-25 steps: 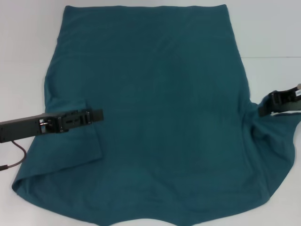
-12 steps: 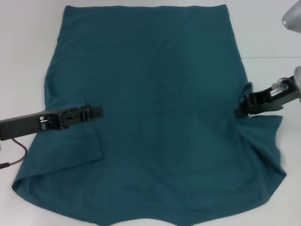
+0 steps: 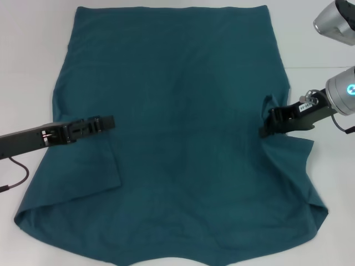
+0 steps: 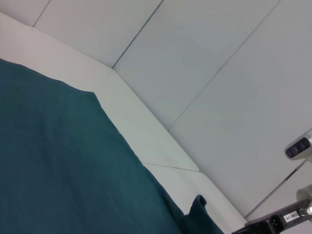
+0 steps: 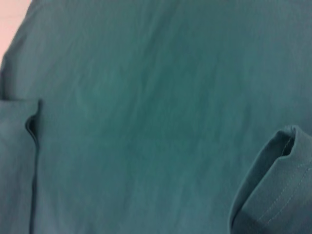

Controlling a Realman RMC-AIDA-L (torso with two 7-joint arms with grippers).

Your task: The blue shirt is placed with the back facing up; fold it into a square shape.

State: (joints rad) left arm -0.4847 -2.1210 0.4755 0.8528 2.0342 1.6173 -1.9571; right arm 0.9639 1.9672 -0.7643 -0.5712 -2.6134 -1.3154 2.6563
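Note:
The blue shirt [image 3: 188,111] lies spread on the white table, plain side up, and fills most of the head view. Its left sleeve [image 3: 83,166] is folded inward and lies flat on the body. My left gripper [image 3: 108,122] hovers low over that folded sleeve's upper edge. My right gripper [image 3: 267,126] is shut on the right sleeve [image 3: 294,166] and holds its edge raised over the shirt's right side. The right wrist view shows the shirt [image 5: 146,107] with the lifted sleeve fold [image 5: 273,185]. The left wrist view shows the shirt [image 4: 58,161] and, farther off, the right gripper [image 4: 273,223].
The bare white table [image 3: 33,55] shows on both sides of the shirt. The right arm's silver joints [image 3: 338,22] stand at the upper right. A dark cable [image 3: 16,180] hangs from the left arm at the left edge.
The right gripper has carried the right sleeve leftward over the shirt's right edge. The left gripper has drawn back slightly to the left and away from me.

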